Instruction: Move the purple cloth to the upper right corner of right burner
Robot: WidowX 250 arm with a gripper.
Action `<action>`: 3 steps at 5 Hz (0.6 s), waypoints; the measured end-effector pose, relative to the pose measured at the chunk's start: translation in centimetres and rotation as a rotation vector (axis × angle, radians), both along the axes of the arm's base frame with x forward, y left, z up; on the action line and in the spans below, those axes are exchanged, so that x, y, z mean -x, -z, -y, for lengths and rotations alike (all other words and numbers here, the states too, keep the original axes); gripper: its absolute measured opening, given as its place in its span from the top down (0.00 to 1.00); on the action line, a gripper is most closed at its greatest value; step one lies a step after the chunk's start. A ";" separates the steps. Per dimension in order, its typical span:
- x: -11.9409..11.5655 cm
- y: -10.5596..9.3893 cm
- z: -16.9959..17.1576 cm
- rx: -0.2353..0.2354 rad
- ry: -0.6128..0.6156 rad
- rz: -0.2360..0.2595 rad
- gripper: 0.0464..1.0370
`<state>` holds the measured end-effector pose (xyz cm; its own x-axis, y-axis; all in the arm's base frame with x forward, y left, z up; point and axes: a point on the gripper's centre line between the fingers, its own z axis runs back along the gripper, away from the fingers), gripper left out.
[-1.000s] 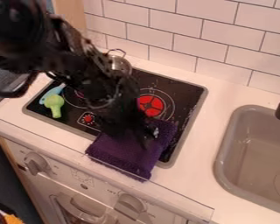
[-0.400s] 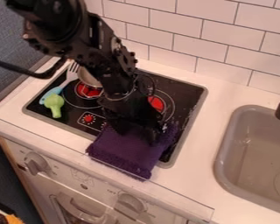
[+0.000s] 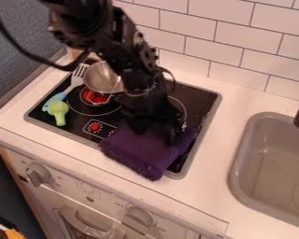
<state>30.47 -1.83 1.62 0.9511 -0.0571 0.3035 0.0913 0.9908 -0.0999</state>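
White tiles [image 3: 205, 48] behind desk [image 3: 205, 189] and stove [image 3: 203, 97]. Tool [image 3: 154, 136] at cloth [image 3: 138, 150], over stove's front edge; cannot tell opening or grip.

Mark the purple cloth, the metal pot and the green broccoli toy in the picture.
purple cloth [image 3: 142, 148]: camera view, middle of its top surface
metal pot [image 3: 102, 78]: camera view, inside of the bowl
green broccoli toy [image 3: 58, 109]: camera view, its rounded head

The white counter [image 3: 234, 95] carries a black stovetop [image 3: 201, 100] with purple cloth [image 3: 142, 151], pot [image 3: 103, 77], spatula [image 3: 73, 85], and probably toy broccoli [image 3: 58, 112].
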 end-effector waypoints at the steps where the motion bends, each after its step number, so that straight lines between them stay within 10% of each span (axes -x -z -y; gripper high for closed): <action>1: -1.6 0.0 0.6 0.002 0.009 0.007 0.04; 3: -4.9 -0.3 1.3 0.023 0.005 0.027 0.04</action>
